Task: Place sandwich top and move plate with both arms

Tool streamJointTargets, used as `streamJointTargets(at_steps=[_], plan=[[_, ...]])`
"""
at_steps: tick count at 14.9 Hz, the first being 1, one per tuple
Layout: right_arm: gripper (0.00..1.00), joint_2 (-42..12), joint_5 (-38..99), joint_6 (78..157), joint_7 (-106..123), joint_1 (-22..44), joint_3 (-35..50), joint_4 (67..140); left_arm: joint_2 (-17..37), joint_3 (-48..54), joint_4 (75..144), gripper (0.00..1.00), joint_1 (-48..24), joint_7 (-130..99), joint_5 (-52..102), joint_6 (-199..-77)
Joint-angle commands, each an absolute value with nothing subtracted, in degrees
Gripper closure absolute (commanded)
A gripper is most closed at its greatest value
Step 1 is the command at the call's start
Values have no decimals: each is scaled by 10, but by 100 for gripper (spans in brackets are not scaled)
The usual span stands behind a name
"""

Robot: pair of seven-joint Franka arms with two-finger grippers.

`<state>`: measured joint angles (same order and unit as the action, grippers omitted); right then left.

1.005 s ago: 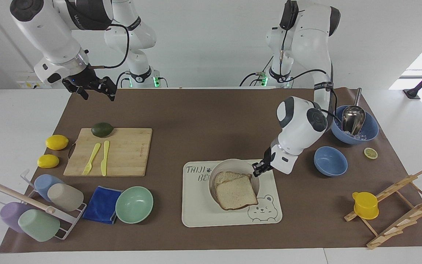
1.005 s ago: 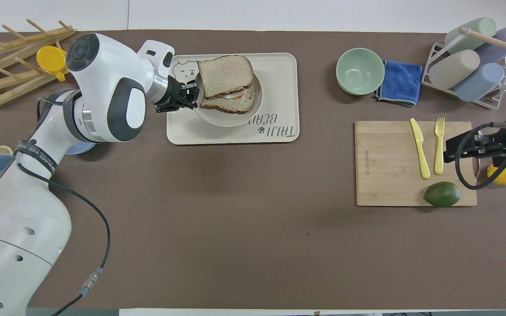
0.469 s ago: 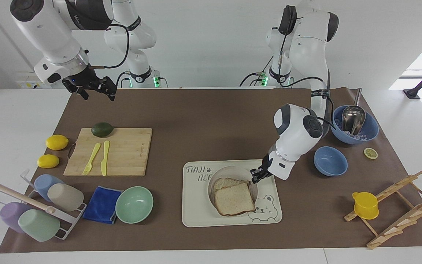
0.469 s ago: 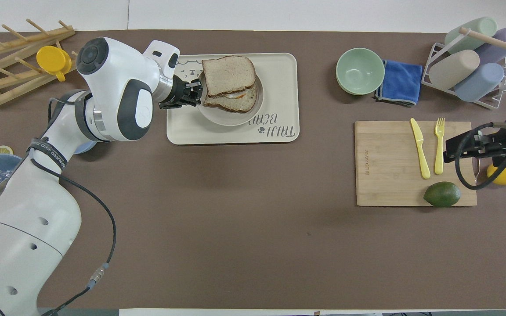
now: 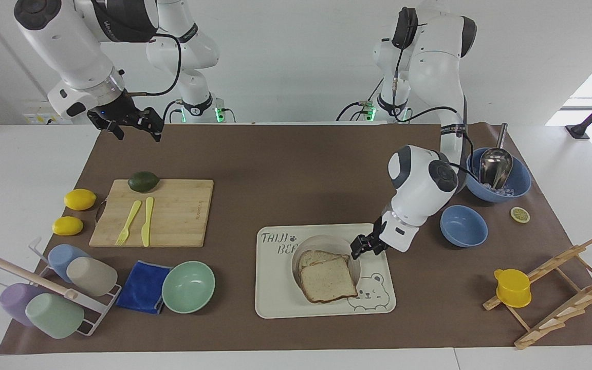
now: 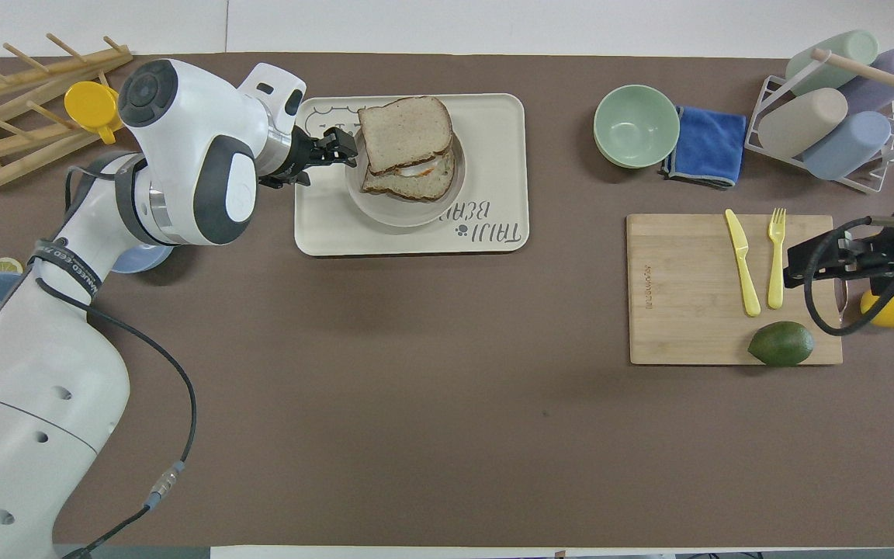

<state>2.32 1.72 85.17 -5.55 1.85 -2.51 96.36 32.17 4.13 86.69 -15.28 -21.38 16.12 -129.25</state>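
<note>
The sandwich top lies on a lower slice on the plate, slightly askew, and overhangs the plate's rim on the side farther from the robots; it also shows in the overhead view. The plate sits on the cream tray. My left gripper is low at the plate's rim on the left arm's side, close to the bread. My right gripper is open and empty, held up over the mat at the right arm's end.
A cutting board with a fork, a knife and an avocado, two lemons, a cup rack, a blue cloth and a mint bowl are at the right arm's end. Two blue bowls, a yellow cup and a wooden rack are at the left arm's end.
The plate with the sandwich has been lowered onto the tray. My left gripper moved a little at the rim and is opening. The right arm has not moved.
</note>
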Motion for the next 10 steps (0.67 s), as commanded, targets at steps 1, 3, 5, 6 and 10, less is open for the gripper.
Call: streamJointTargets(at_steps=[1,3,5,6,10], plan=[[0,28,18,846,-48,12,-21,967,272,26,878,0,-137,-206,149,-1258],[0,28,18,846,-48,12,-21,967,240,4,878,0,-135,-199,140,-1219],[0,28,18,846,-48,12,-21,967,213,-2,878,0,-134,-189,90,-1181],[0,28,18,846,-47,12,-21,967,202,-2,878,0,-134,-186,61,-1166],[0,28,18,847,-48,12,-21,967,160,-2,873,0,-130,-181,14,-1095]])
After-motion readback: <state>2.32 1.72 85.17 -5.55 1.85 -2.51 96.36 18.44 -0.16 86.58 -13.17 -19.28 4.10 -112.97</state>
